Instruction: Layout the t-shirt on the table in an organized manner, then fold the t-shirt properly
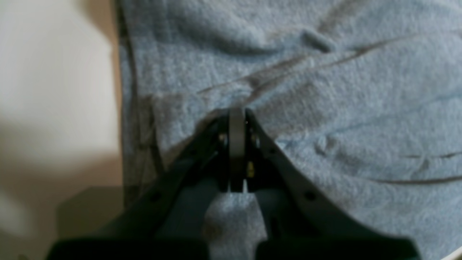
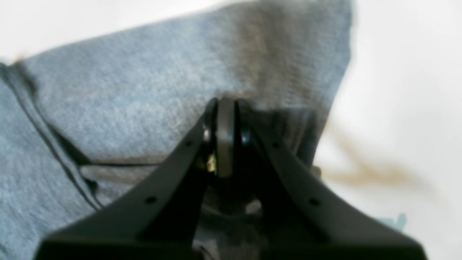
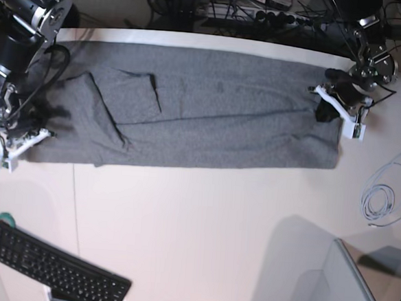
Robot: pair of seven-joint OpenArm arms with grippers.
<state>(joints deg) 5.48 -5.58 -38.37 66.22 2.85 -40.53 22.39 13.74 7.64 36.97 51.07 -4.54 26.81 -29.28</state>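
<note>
Step in hand: fold stage. The t-shirt (image 3: 210, 113) already lies as a long, narrow band across the far part of the counter (image 3: 202, 226), with one sleeve turned in over the body near 10 o'clock in the base view.
Left gripper (image 1: 237, 115): clenched on the t-shirt at the band's end toward 3 o'clock in the base view; the wrist view shows cloth puckered into the closed jaws.
Right gripper (image 2: 225, 108): clenched on the t-shirt at the opposite end, toward 9 o'clock in the base view; jaws closed over a corner of cloth just beside its edge.
T-shirt position: far half of the counter, long axis running 9 to 3 o'clock, near edge roughly straight, far edge close to the counter's rear rim.
Next move, judged: both ends are pinched, so a lift and carry of one or both ends seems due; it calls for matched height at the two grippers and steady tension so the band does not sag or twist.
Edges: the end at 3 o'clock is cut square; the end at 9 o'clock is less even, with a corner under the right gripper.
Open room: broad bare counter toward 6 o'clock.
Obstacles: keyboard (image 3: 48, 264) at 7 o'clock, coiled cable (image 3: 383, 194) at 4 o'clock, both well apart from the t-shirt.
</note>
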